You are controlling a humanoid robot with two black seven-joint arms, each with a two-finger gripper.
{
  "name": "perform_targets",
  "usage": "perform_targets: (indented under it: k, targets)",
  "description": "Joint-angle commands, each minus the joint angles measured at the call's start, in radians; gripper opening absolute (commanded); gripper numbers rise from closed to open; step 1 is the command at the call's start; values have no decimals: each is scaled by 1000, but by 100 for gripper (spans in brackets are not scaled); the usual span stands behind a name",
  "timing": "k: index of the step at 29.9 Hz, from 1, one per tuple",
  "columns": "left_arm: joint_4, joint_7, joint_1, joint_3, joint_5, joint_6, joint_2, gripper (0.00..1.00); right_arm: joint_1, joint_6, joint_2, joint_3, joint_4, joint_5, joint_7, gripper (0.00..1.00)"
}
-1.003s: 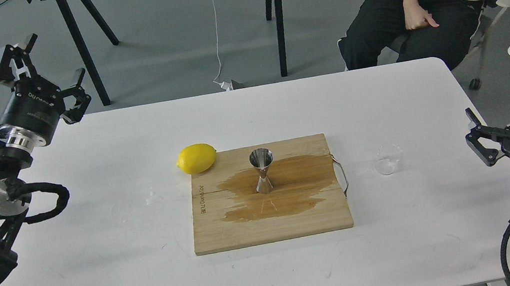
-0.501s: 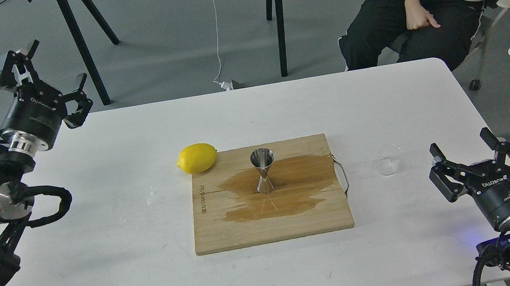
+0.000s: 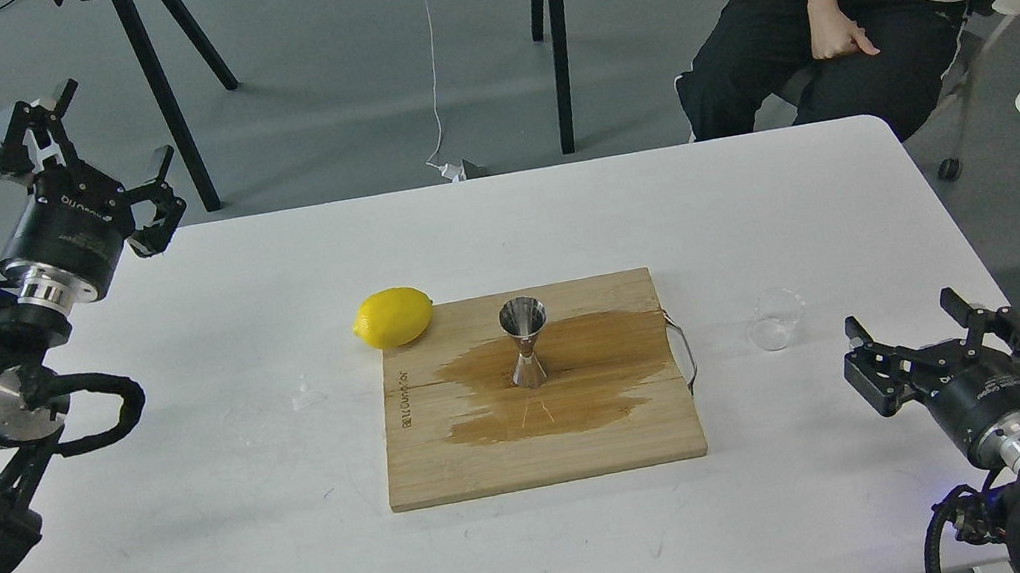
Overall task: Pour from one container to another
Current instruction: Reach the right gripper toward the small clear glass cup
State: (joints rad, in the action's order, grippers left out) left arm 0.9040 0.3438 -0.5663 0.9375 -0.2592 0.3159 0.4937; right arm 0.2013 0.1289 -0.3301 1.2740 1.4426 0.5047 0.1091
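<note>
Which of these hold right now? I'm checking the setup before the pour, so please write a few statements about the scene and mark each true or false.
1. The jigger stands upright on the wooden board. True.
2. The glass cup sits on the board. False: it stands on the white table, right of the board.
3. The right gripper holds the cup. False: its fingers are open, apart from the cup.
4. The lemon lies at the board's far left corner. True.
5. A dark wet patch surrounds the jigger. True.

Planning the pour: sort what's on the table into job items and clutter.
Job:
glass beaker, right of the board
steel jigger, upright on the board
right gripper, open, nearest the beaker

Clutter:
lemon
wet cutting board
</note>
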Motion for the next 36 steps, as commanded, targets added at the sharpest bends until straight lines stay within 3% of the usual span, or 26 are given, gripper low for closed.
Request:
perform_targets:
  k: [1,7,12,15,36]
  targets:
    - [1,3,0,3,0,0,-3,100,-32,70,31,-18,-70,-2,-8,100]
    - [1,1,-1,-2,0,0,-9,100,-84,80,32,-61,-76,0,-46,100]
    - [0,3,-1,-2,-2,0,-12,100,-175,-187,37,-104,-94,6,-46,100]
    - [1,3,-1,1,-2,-3,-15,100,-203,-271,81,-104,-102,3,-46,100]
    - [0,3,-1,3,-2,0,-20,100,-264,-276,101,-110,-272,2,-49,99]
